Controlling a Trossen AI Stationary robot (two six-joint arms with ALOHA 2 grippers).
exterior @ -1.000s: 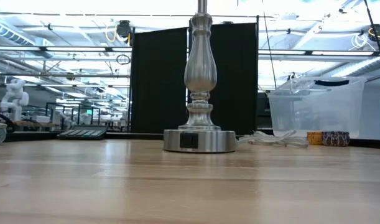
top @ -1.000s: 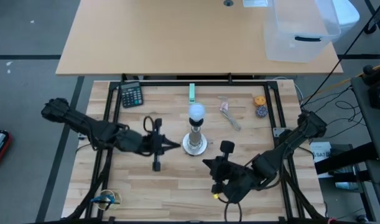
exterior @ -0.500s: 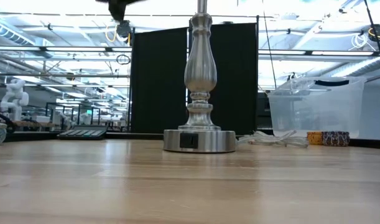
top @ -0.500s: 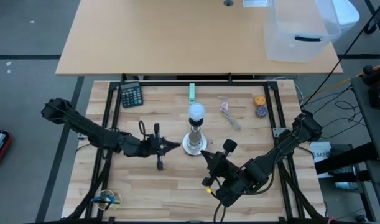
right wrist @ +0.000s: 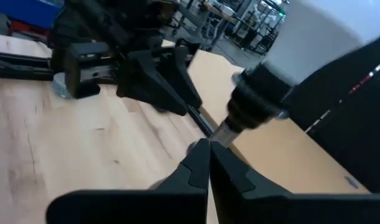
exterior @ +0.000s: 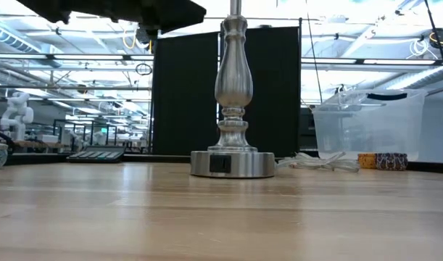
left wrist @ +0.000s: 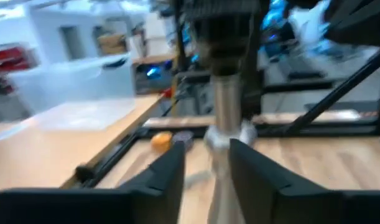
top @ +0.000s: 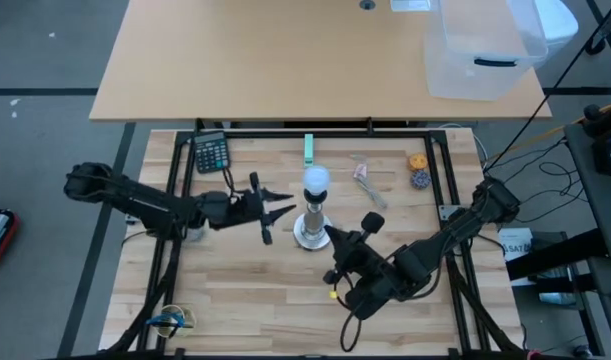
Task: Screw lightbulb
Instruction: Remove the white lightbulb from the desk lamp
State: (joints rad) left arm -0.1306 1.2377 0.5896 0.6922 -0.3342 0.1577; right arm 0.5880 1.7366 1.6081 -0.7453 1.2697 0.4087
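The silver lamp stand (top: 313,228) stands on its round base at the table's middle and also shows in the low view (exterior: 233,109). The white lightbulb (top: 316,181) sits upright in the black socket (right wrist: 258,106) on top of the stand. My left gripper (top: 283,204) is open, left of the stand; in its wrist view the stem (left wrist: 226,124) shows beyond the gap between its fingers, apart from them. My right gripper (top: 330,238) is shut and empty, near the stand on its near right side, pointing at the stem below the socket (right wrist: 224,130).
A calculator (top: 211,152) lies at the far left, a green strip (top: 309,149) behind the lamp, a bundled clear cord (top: 368,186) and two small round pieces (top: 419,170) at the far right. A clear bin (top: 485,45) stands on the far table.
My left gripper has moved toward the far edge and closer to the lamp's upper stem, and its fingers have opened. My right gripper has moved toward the far edge, closer to the stand, staying shut. The lamp and bulb have kept still.
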